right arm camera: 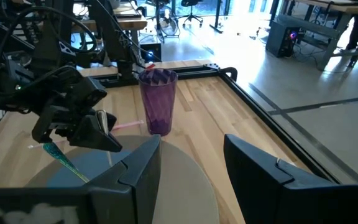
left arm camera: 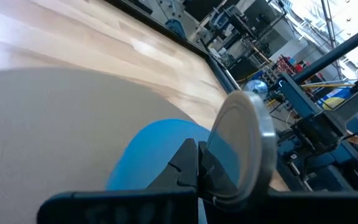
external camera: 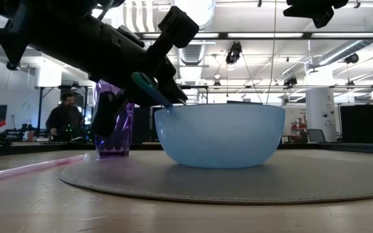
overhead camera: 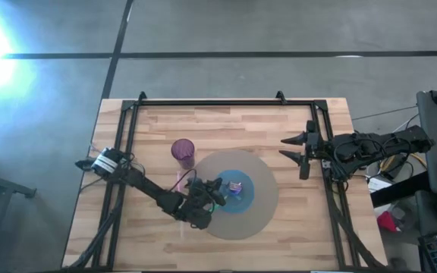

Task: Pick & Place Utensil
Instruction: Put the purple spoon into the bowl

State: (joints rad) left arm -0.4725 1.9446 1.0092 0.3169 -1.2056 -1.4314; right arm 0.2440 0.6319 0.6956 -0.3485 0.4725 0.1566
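A light blue bowl (overhead camera: 243,194) (external camera: 219,136) (left arm camera: 148,158) sits on a round grey mat (overhead camera: 260,208) (external camera: 238,181). My left gripper (overhead camera: 217,189) (external camera: 167,84) (left arm camera: 201,171) (right arm camera: 104,134) hovers at the bowl's left rim, shut on a metal spoon. A purple cup (overhead camera: 183,152) (external camera: 115,129) (right arm camera: 157,99) stands upright on the wood beyond the mat. My right gripper (overhead camera: 294,148) (right arm camera: 191,168) is open, raised over the table's right side. My left gripper pinches the spoon between its two fingers (left arm camera: 188,162), close to the metal head (left arm camera: 229,162), which stands just past the fingertips. It comes slanting down from the table's left. The spoon's thin handle points down into the bowl, and another utensil's teal handle (external camera: 167,96) slants down toward the bowl's rim.
A thin pink straw-like stick (overhead camera: 179,180) (external camera: 31,168) (right arm camera: 126,126) lies on the wood between cup and mat. A black frame (overhead camera: 226,102) runs along the table's far and side edges. A person (external camera: 63,116) stands in the room behind.
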